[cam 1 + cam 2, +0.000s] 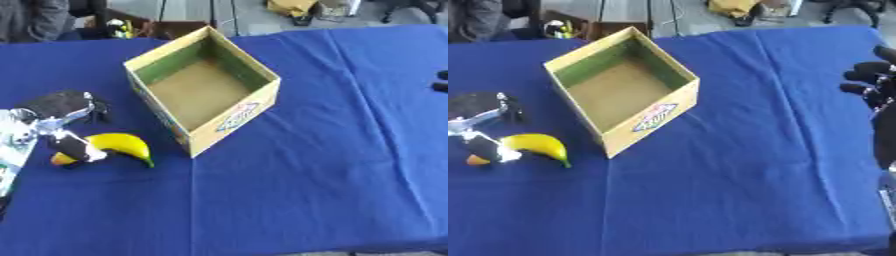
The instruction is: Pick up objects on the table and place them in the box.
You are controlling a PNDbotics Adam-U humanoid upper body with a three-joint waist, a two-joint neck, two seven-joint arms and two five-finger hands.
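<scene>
Box [203,90] mid-table [332,175], banana [122,145] left of its near corner, left hand [61,112] over banana's end

cardboard box [203,90] with a blue and white printed logo [237,117] on its front outer wall, lettering too blurred to read, no other legible text, numbers or signs anywhere on the blue tablecloth [332,165]

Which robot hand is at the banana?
The left robot hand, its fingers over the banana left of the box. The right robot hand is apart at the table's right edge.
</scene>
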